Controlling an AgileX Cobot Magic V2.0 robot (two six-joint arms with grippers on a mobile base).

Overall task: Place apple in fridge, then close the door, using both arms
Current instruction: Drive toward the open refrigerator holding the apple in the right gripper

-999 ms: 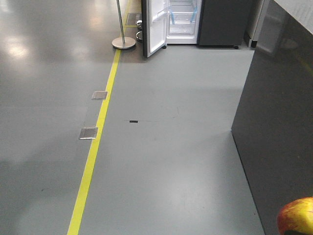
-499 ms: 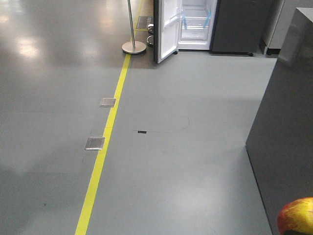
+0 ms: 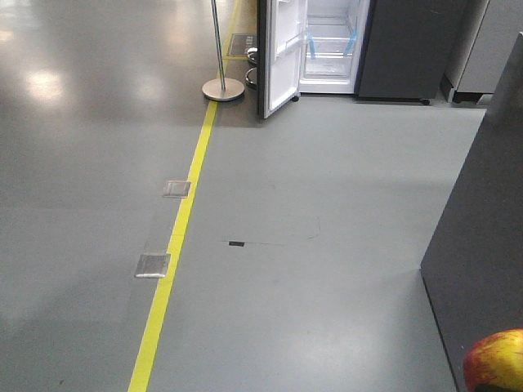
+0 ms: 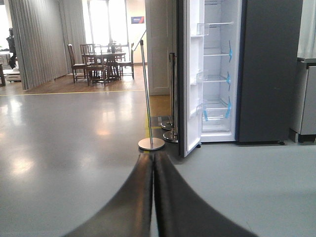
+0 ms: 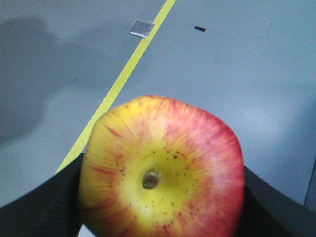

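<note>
The apple (image 5: 160,170) sits pinched in the right jaws, left jaws pressed together. Fridge (image 4: 269,74) well ahead: a jolt could shake it loose, or clip the open door (image 4: 190,74).

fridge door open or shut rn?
Open. The door stands swung out from the fridge, showing its white inner side; white shelves and blue tape are visible inside.
</note>
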